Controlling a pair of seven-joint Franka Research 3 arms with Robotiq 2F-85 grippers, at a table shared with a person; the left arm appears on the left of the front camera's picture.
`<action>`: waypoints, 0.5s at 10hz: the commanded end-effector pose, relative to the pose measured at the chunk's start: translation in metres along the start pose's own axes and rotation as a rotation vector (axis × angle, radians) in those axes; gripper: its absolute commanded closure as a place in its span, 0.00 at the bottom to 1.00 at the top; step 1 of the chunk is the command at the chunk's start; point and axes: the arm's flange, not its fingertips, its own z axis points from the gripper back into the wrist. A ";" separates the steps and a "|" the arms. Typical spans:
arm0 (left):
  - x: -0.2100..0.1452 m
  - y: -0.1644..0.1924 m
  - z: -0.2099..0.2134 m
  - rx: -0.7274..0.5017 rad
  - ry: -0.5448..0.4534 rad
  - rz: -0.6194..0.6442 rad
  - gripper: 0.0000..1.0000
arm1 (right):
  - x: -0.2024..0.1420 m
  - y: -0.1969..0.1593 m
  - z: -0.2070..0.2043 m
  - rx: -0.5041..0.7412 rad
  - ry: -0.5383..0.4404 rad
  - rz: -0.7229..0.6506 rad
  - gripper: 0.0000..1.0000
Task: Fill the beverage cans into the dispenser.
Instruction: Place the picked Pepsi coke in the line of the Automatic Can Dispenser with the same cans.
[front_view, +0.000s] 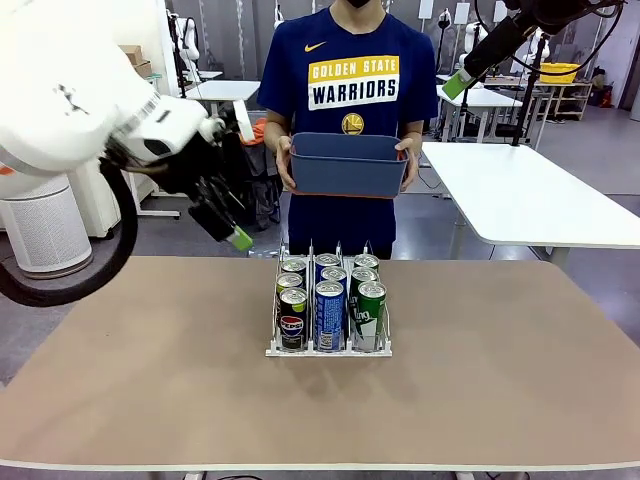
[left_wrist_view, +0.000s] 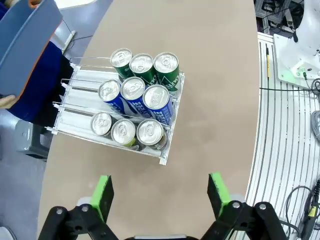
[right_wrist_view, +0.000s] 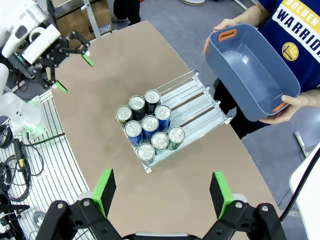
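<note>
Nine cans (left_wrist_view: 134, 90) in dispenser (left_wrist_view: 75, 120)

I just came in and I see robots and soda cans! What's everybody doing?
The cans are being put into a clear dispenser on the table. Nine beverage cans stand in it now, three in each lane, bunched at the end nearer the robot. Both robot arms are up off the table: the left claw and the right claw are open and hold nothing. A person at the far side holds a blue-grey bin in both hands, and it looks empty.
</note>
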 end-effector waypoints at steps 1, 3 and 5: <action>0.001 0.005 0.034 0.046 0.031 -0.005 0.00 | -0.001 0.000 0.000 0.011 0.006 -0.004 0.00; 0.006 0.018 0.081 0.091 -0.064 0.112 0.00 | -0.001 0.000 0.000 0.011 0.006 -0.004 0.00; 0.015 0.024 0.113 0.111 -0.086 0.148 0.00 | -0.001 0.000 0.000 0.011 0.006 -0.004 0.00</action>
